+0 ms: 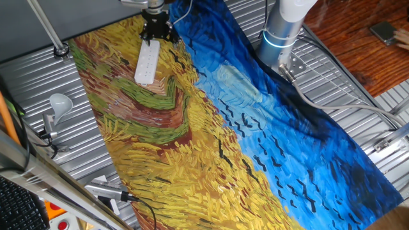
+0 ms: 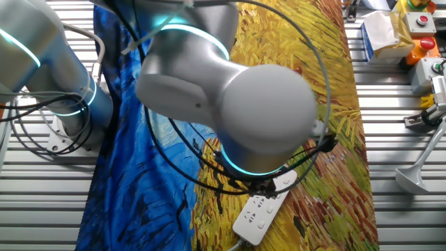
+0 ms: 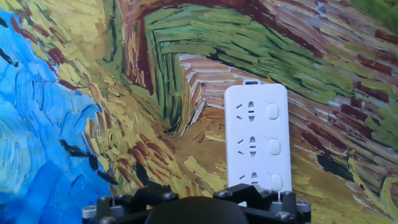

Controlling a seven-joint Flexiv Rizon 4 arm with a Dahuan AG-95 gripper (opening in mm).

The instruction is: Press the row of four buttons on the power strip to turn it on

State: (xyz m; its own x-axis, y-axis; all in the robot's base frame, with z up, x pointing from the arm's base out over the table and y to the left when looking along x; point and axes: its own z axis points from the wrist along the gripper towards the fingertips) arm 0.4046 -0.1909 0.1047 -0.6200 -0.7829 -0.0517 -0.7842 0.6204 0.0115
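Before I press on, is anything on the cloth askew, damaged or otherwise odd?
Nothing stands out. The power strip lies flat and intact on the painted cloth, its buttons facing up, the gripper over its near end.

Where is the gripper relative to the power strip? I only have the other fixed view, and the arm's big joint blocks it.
Observer: In the one fixed view, the gripper stands over one end of the power strip. The rest of the strip runs away from it on the yellow cloth.
Operator: Which buttons can you see?
Observer: The hand view shows three buttons in a line along the strip's right edge, each beside a socket. The strip's near end is hidden behind the gripper body.
Operator: Is the strip lined up with the hand?
Observer: In the hand view it runs nearly straight away from the hand, a little right of centre.
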